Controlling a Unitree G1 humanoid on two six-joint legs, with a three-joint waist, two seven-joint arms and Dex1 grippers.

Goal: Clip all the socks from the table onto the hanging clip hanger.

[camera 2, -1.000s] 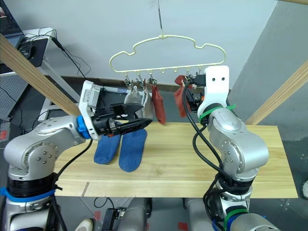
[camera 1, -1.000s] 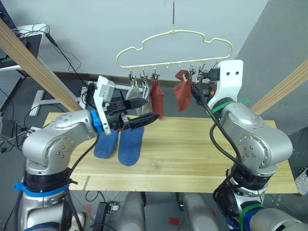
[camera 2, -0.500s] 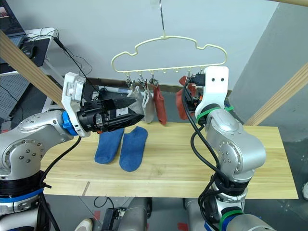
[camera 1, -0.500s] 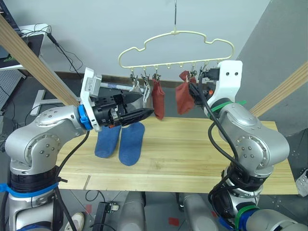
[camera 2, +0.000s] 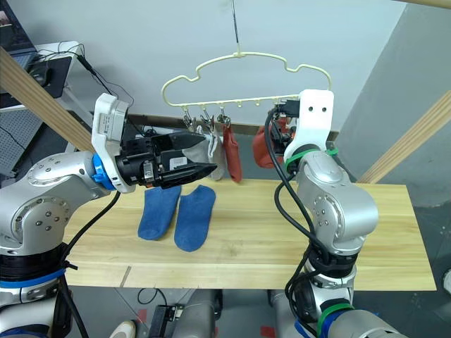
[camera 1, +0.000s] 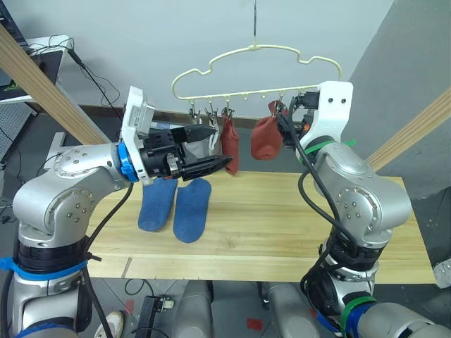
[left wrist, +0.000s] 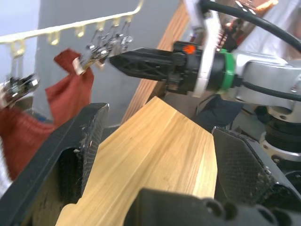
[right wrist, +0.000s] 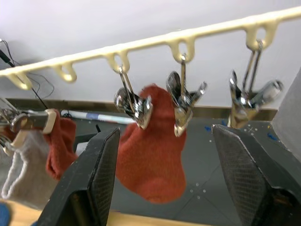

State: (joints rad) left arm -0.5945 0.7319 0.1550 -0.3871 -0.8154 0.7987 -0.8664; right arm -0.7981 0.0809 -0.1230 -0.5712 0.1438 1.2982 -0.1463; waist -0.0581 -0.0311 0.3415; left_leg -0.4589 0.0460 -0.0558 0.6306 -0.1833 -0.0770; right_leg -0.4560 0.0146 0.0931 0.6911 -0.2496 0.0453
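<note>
Pale-yellow wire makes the clip hanger, which hangs by its metal hook above the far edge of the table. Under its lower bar there is a row of small metal clips.

Two grey socks and one red sock hang from the clips at the left end of the hanger. A second red sock hangs further to the right, near the right end of the hanger. In the right wrist view this red sock hangs from two clips side by side, and one clip more to the side is free.

Two blue socks lie flat on the table, side by side and touching, below the left end of the hanger.

The left gripper is in the air just below the left end of the hanger, in front of the grey socks and above the blue socks. Its fingers are spread and hold nothing. The tips point toward the first red sock and are close to it, but I cannot tell if they touch it.

The right gripper is raised to the right end of the hanger, just beside the second red sock. Its fingers stand wide apart and grip nothing; the sock is ahead of them, between the two fingers in the right wrist view.
</note>
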